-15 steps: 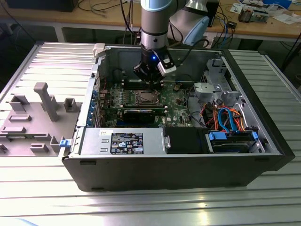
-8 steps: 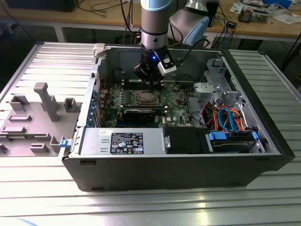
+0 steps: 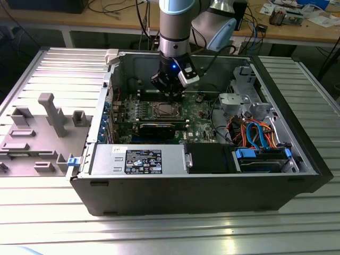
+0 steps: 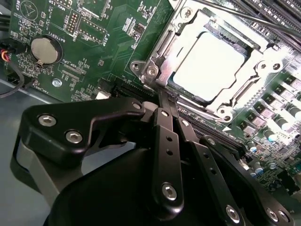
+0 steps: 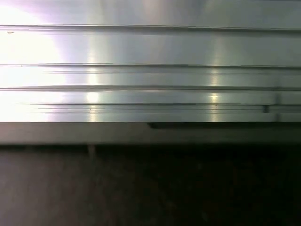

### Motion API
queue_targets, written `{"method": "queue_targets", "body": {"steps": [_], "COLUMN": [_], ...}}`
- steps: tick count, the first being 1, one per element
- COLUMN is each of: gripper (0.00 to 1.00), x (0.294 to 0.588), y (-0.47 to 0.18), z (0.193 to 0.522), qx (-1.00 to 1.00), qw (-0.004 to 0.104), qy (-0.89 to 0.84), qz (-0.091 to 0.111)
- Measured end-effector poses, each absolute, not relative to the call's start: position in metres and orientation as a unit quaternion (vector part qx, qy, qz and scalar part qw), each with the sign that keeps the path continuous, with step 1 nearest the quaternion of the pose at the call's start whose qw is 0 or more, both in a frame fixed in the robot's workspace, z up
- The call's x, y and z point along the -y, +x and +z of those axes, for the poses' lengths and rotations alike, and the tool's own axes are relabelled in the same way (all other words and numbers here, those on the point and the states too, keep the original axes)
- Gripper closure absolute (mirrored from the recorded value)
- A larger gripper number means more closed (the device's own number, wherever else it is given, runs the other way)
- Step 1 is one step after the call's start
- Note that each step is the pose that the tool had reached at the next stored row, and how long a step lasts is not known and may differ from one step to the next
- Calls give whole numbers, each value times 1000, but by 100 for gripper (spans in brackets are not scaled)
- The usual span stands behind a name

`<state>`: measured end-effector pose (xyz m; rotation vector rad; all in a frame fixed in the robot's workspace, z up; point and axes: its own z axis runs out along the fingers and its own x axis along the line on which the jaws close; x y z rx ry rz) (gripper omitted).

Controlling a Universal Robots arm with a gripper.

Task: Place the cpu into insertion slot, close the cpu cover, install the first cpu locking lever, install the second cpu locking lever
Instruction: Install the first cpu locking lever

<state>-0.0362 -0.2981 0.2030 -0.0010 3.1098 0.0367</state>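
The cpu (image 4: 209,66), a flat square with a plain silver top, lies in the insertion slot (image 3: 164,110) on the green motherboard (image 4: 94,70). The cpu cover (image 4: 237,96), a metal plate with a window, lies flat around the chip. A thin locking lever (image 4: 244,19) runs along the far side of the socket. My gripper (image 4: 164,94) is shut, its black fingers (image 4: 167,141) pressed together with their tips at the socket's near corner (image 4: 150,70). In the exterior view the gripper (image 3: 170,93) hangs just above the back edge of the socket, inside the open computer case (image 3: 186,191).
A round coin battery (image 4: 44,51) sits on the board beside the socket. A black graphics card (image 3: 156,127), a power supply (image 3: 138,159), orange and blue cables (image 3: 255,133) and a drive bay (image 3: 260,156) crowd the case. A grey fixture (image 3: 42,127) stands on the ribbed table (image 5: 150,70).
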Motion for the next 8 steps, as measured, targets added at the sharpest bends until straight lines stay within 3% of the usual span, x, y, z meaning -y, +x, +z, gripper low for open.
{"method": "queue_targets", "body": {"steps": [8], "gripper": [89], "x": [298], "y": [-36], "z": [203], "qx": [-1000], "qw": [16], "qy": [0], "qz": [12]}}
